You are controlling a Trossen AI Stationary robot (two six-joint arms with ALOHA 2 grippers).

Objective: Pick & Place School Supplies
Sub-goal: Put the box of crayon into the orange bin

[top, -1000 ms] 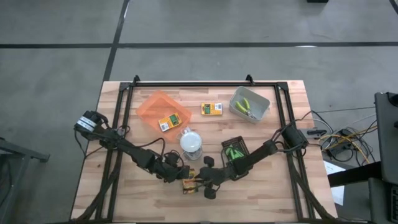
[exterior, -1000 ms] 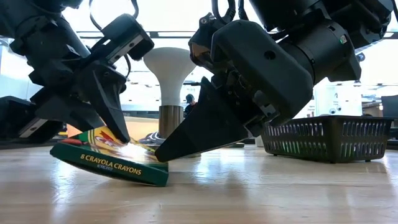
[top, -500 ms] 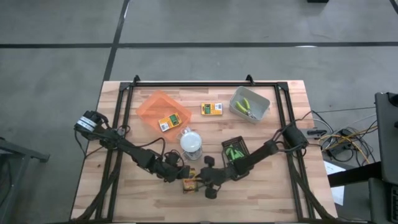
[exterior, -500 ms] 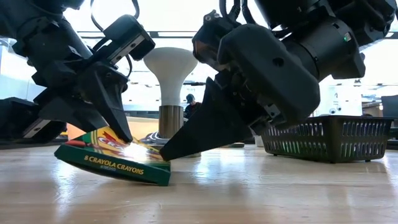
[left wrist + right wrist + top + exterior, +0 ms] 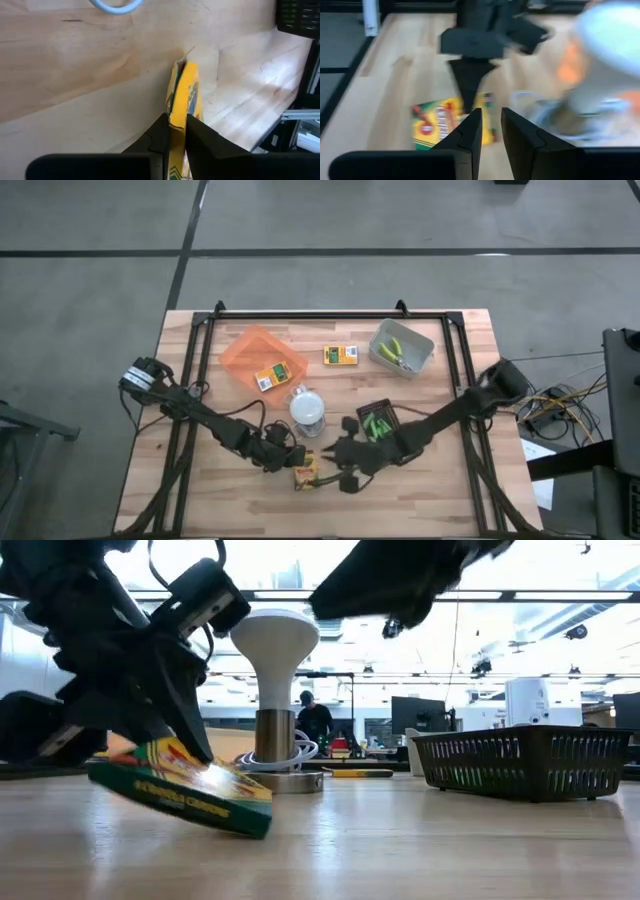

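My left gripper (image 5: 293,467) is shut on a yellow-and-green crayon box (image 5: 306,474) near the table's front edge. The box also shows in the low view (image 5: 180,795) and the right wrist view (image 5: 437,127). My right gripper (image 5: 340,463) hangs above and to the right of the box. Its fingers (image 5: 491,112) stand a narrow gap apart with nothing between them. A second crayon box (image 5: 272,376) lies in the orange tray (image 5: 245,348). A third (image 5: 340,355) lies flat on the table. My left gripper pinches the crayon box between its two fingers, one on each broad face (image 5: 179,107); the wrist view shows the box edge-on. The fingers (image 5: 195,740) slant down from the table's left. The box is tilted, with its lower right end (image 5: 255,825) down at the tabletop.
A white domed lamp (image 5: 308,408) stands just behind the grippers. A black basket (image 5: 378,418) holds green pieces. A grey bin (image 5: 402,348) at the far right holds a green-handled tool. Bare wood lies along the front right. A person stands far off in the room (image 5: 313,720).
My right gripper has risen from beside the crayon box, most of the way in the last half second. It has also drawn a little toward the table's right. The box stays tilted in my left gripper, which has kept still.
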